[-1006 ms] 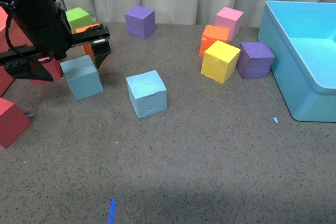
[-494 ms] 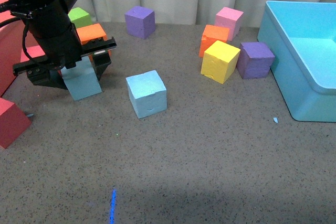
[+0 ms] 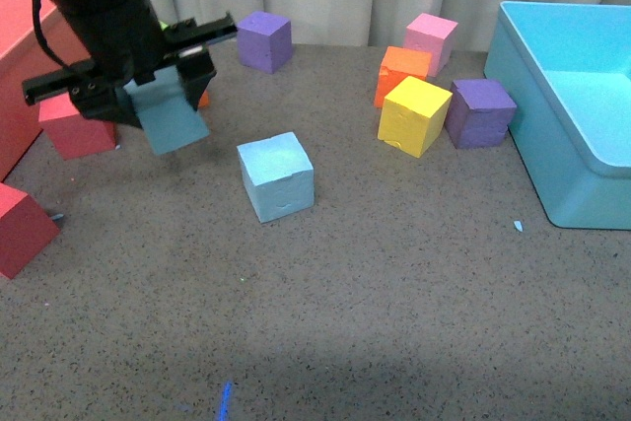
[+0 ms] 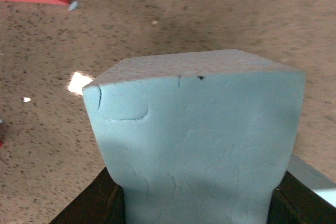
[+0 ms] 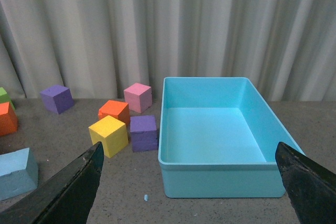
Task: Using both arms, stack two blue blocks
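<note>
held blue block (image 3: 170,117): pinched in my left gripper (image 3: 153,96), over the left part of the tabletop (image 3: 394,293), tilted with one corner down. It looks lifted clear, but the front view doesn't show the gap cleanly.
resting blue block (image 3: 276,176): flat on the tabletop, left of centre, apart from every other cube, top face bare.
key relation: the resting block lies to my right of the held one and nearer the tabletop's front edge. The two are near each other, not touching.
axis: cubes, so no long axis. The resting block's sides sit slightly turned against the front edge, and the held one is both tilted and turned, so the faces don't line up.
left gripper jaws: clamped on two opposite faces of the held block. In the wrist view it fills the space between the dark fingers (image 4: 89,205).
left arm (image 3: 99,7): reaches down from the far left corner, wrist canted.
right gripper (image 5: 189,146): jaws spread wide, empty, hanging high at the right side and facing the turquoise bin (image 5: 210,174).
nearer arm: left, by far.
next move, my call: go right and toward the front edge, level the block, square it to the resting one, lower, let go.
risk: a tilted release could slide off.
</note>
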`<action>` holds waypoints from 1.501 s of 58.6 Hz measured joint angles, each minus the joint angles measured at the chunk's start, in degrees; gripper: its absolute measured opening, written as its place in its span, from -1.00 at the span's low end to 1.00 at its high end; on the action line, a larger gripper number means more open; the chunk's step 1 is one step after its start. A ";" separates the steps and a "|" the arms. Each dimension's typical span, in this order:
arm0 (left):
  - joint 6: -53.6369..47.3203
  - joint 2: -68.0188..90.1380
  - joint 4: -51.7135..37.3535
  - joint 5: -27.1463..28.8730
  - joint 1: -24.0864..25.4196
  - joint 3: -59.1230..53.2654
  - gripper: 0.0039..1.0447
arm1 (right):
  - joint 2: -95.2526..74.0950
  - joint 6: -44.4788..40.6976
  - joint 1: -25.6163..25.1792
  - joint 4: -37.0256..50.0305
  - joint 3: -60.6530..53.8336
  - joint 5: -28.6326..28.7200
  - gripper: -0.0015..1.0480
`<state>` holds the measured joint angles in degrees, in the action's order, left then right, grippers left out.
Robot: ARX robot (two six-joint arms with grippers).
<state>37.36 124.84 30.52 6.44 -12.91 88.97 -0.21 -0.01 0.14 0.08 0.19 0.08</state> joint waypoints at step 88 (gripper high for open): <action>9.49 -0.39 5.99 5.09 -15.85 1.92 -0.18 | 0.00 0.00 0.00 0.00 0.00 0.00 0.82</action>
<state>46.85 124.44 36.51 11.53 -28.75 90.89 -0.21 -0.01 0.14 0.08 0.19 0.08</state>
